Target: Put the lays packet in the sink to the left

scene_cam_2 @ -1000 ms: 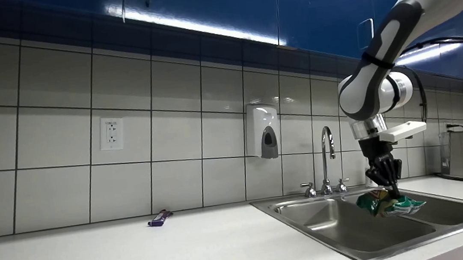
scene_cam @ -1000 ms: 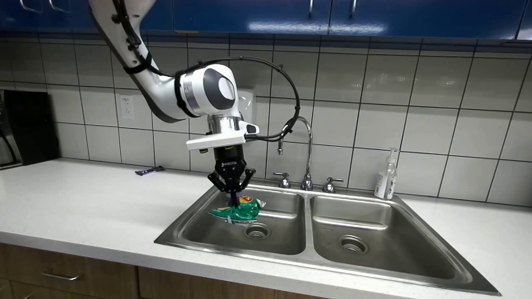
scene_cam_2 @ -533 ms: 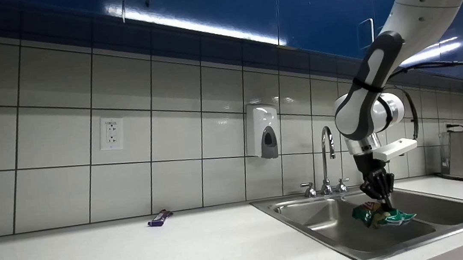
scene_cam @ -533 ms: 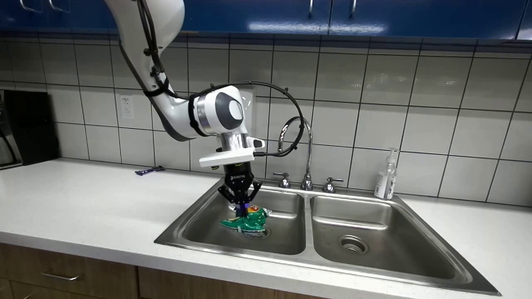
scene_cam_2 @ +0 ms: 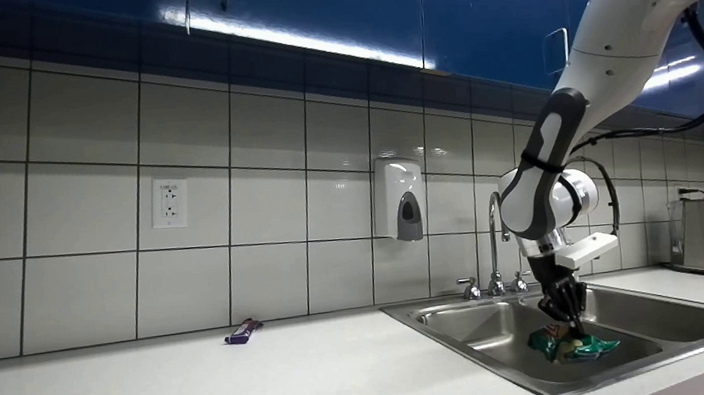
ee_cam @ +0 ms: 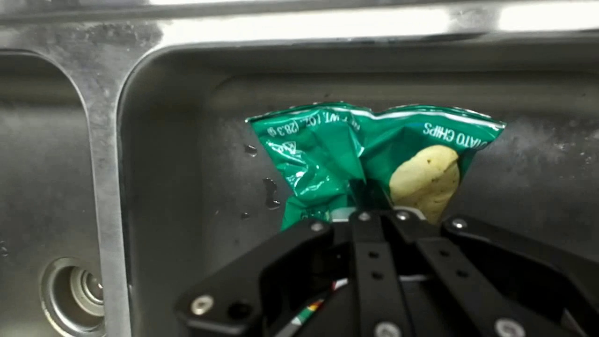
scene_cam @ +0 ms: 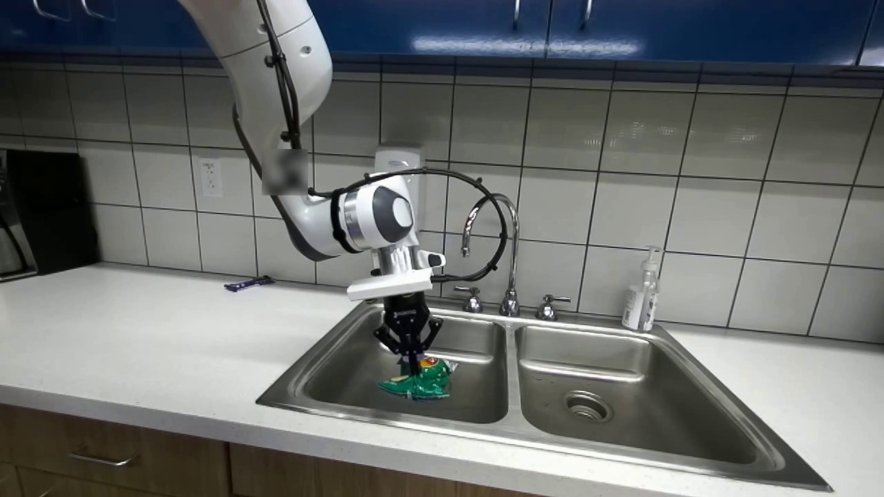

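The lays packet is a crumpled green chip bag with a yellow chip picture. It shows in both exterior views (scene_cam: 429, 385) (scene_cam_2: 593, 349) and in the wrist view (ee_cam: 318, 159). My gripper (scene_cam: 414, 369) is shut on the packet's middle and points down; it also shows in an exterior view (scene_cam_2: 576, 329) and the wrist view (ee_cam: 372, 194). The packet is down inside the left basin of the sink (scene_cam: 483, 359), over its drain, which is hidden. I cannot tell whether the packet touches the basin floor. The gripper hides part of the packet in the wrist view.
The divider (scene_cam: 512, 386) separates the right basin (scene_cam: 635, 414). A faucet (scene_cam: 512, 262) with two handles stands behind. A soap bottle (scene_cam: 642, 293) stands at the back right. A purple wrapper (scene_cam: 248, 283) lies on the counter (scene_cam: 138, 331). A wall dispenser (scene_cam_2: 399, 199) hangs nearby.
My gripper has moved down and, in an exterior view, a little to the right, carrying the packet lower into the left basin. It has stayed shut on the packet.
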Robot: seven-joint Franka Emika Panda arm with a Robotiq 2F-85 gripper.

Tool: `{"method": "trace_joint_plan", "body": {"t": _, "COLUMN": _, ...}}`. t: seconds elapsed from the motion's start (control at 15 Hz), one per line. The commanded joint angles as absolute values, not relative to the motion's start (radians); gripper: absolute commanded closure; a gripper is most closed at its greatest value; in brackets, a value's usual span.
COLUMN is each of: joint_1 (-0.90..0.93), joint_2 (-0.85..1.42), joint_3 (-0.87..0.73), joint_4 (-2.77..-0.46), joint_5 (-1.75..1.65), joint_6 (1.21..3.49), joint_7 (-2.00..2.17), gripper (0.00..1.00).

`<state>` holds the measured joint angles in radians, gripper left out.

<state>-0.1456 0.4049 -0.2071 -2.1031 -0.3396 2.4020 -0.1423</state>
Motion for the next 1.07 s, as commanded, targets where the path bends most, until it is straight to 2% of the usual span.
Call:
{"method": "trace_joint_plan", "body": {"t": 0.0, "joint_1": -0.145, "joint_2": 0.476, "joint_3": -0.197, "joint_4": -2.026, "joint_5": -0.336, "joint_6": 2.407, "joint_7": -0.122, "gripper": 1.00}}
{"method": "trace_joint_plan", "body": {"t": 1.0, "joint_1": -0.133, "joint_2": 0.619, "joint_3": -0.187, "joint_4": -1.942, "joint_5": -0.329, "joint_6": 2.414, "joint_7": -0.128, "gripper": 1.00}}
